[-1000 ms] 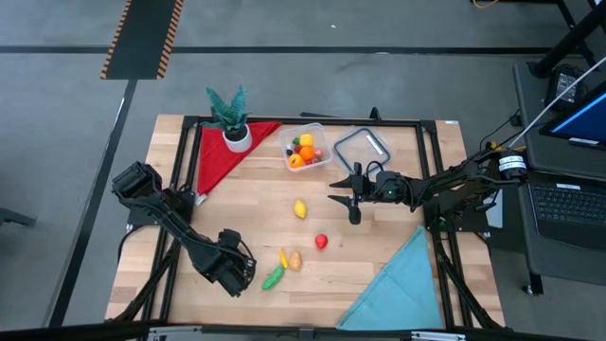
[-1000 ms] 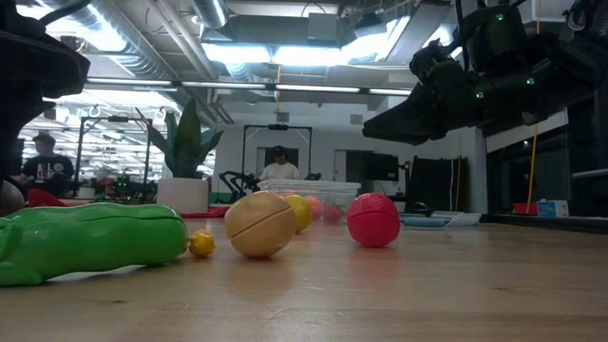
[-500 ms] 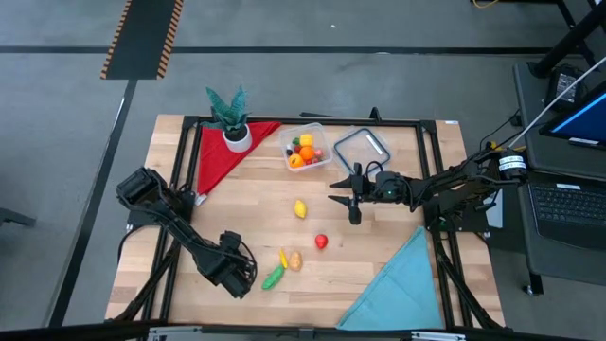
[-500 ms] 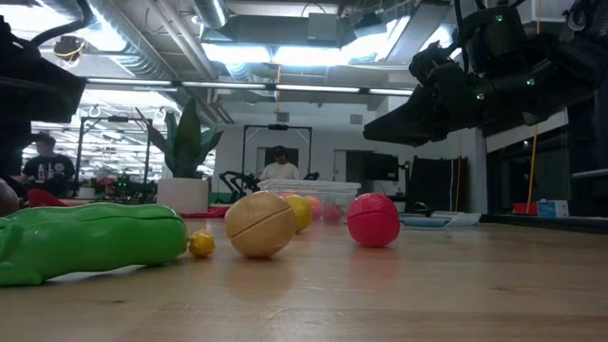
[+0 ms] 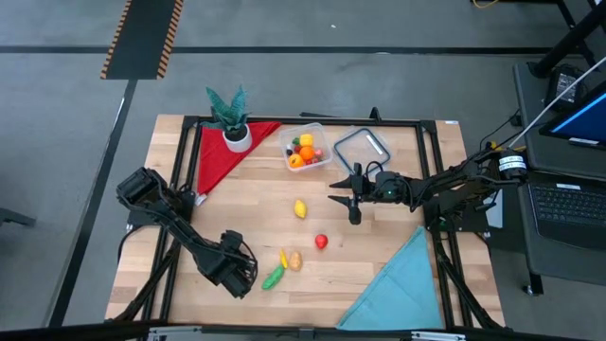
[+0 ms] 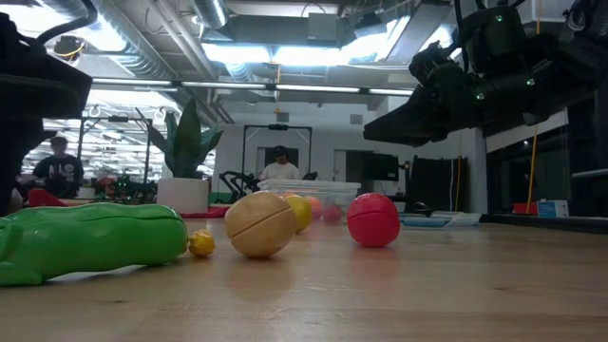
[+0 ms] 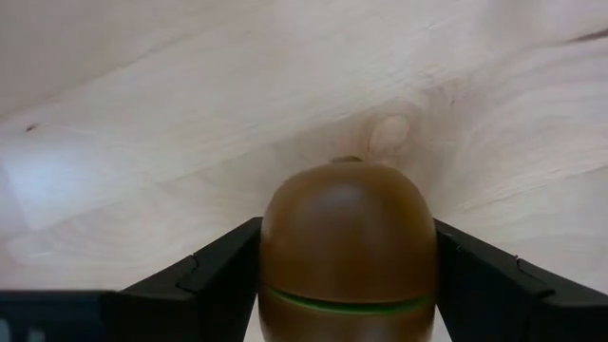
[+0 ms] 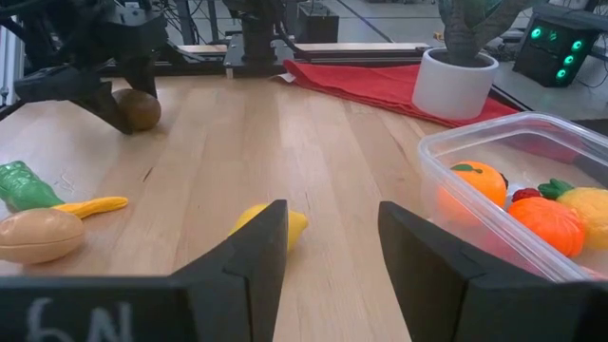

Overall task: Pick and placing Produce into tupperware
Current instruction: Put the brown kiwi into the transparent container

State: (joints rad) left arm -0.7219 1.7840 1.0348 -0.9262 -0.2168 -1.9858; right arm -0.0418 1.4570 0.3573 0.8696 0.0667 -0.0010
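Left gripper (image 7: 348,275) grasping a brown fruit (image 7: 348,249) at the near left of the table.
Fingers clamp its sides, apparently for transfer to the tupperware (image 5: 305,149), far centre, partly filled. Right gripper (image 8: 328,249) waits empty, part-open, beyond a lemon (image 5: 300,209).

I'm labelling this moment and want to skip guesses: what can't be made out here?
- High view: the left claw hides the brown fruit it grips; only the wrist views show it.
- Left wrist view: the fruit's lower part is cut off by the picture's edge.
- High view: pieces in the tupperware are too small to name.
- Low view: the green vegetable runs off the edge.
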